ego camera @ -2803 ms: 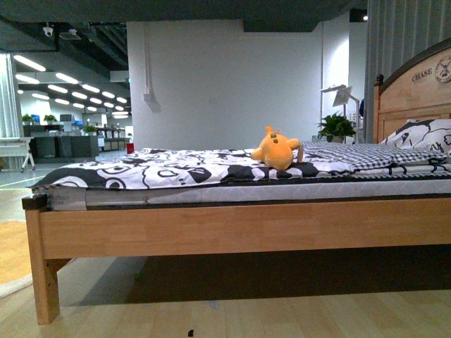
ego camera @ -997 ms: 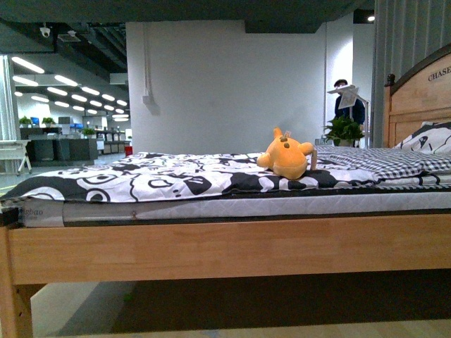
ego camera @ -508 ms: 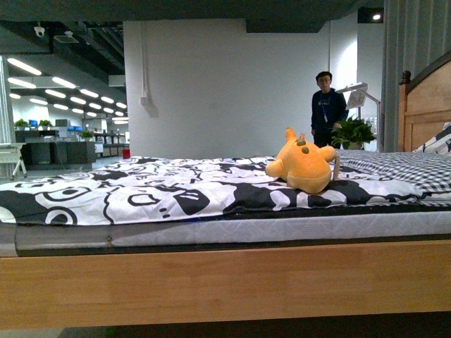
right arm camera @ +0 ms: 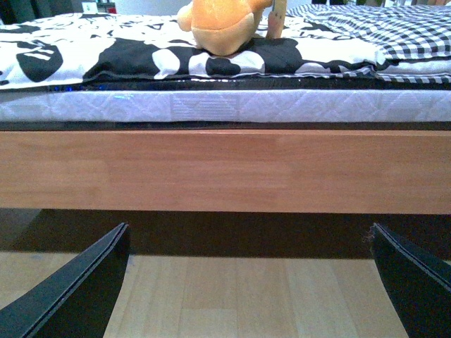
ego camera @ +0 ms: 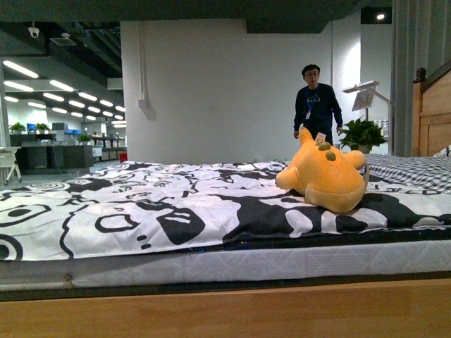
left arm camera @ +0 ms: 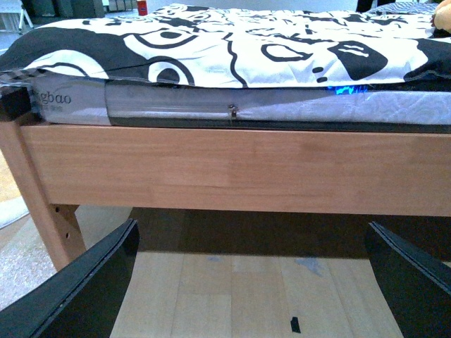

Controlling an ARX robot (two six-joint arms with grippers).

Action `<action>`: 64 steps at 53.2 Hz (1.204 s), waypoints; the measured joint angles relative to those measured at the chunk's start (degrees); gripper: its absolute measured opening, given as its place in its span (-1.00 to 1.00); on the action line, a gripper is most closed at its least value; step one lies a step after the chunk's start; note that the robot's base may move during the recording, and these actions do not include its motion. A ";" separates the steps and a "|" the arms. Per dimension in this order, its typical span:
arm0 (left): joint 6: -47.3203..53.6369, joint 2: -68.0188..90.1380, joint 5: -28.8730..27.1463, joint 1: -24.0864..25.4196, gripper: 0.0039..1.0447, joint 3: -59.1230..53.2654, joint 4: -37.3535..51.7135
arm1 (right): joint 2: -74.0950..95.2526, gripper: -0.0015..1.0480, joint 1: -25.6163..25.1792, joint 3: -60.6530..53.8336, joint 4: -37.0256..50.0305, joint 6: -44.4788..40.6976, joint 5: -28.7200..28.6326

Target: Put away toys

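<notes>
Two pairs of fingers, both empty, at the approach step of putting away the toys. One orange-yellow plush animal (ego camera: 324, 179) lies on the black-and-white cover (ego camera: 141, 204) of the desk (left arm camera: 232, 169), here a wooden-framed bed. It sits above and beyond the right fingers (right arm camera: 70, 296), nearly straight ahead of them and well apart. From the left fingers (left arm camera: 84, 289) it is farther off, toward the right arm's side, and only a sliver of orange shows at the edge of the left wrist view.

Both pairs are spread wide, touch nothing, and hang low before the side rail (right arm camera: 225, 169), over the bare floor (left arm camera: 232, 282).

Judged from this, no grasp has begun. The next move calls for raising the right fingers above the mattress edge, reaching forward over the cover, and closing on the soft rounded body, which should compress readily. A person (ego camera: 317, 105) stands beyond the far side of the desk, well behind the plush animal.
</notes>
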 joint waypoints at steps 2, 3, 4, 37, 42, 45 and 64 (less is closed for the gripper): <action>0.00 0.00 0.00 -0.02 0.89 0.02 0.00 | -0.02 0.99 0.00 0.00 0.00 0.00 0.02; -0.02 0.00 -0.04 0.00 0.89 0.02 0.00 | -0.02 0.99 0.00 0.00 0.00 0.00 0.00; 0.00 0.00 -0.07 0.00 0.89 0.00 0.00 | -0.02 0.99 0.00 0.00 0.00 0.02 0.00; 0.00 0.00 -0.04 0.00 0.89 0.00 0.00 | -0.02 0.99 0.00 0.00 0.00 0.00 0.00; 0.00 0.00 -0.07 0.00 0.89 0.02 0.00 | 0.37 0.99 -0.55 0.07 -0.33 0.57 -2.34; 0.00 0.00 -0.07 0.00 0.89 0.02 0.00 | 3.10 0.99 -4.46 0.79 -0.92 3.04 -12.74; 0.00 0.00 -0.07 0.00 0.89 0.02 0.00 | 36.89 0.99 -10.58 20.90 21.70 11.10 -24.24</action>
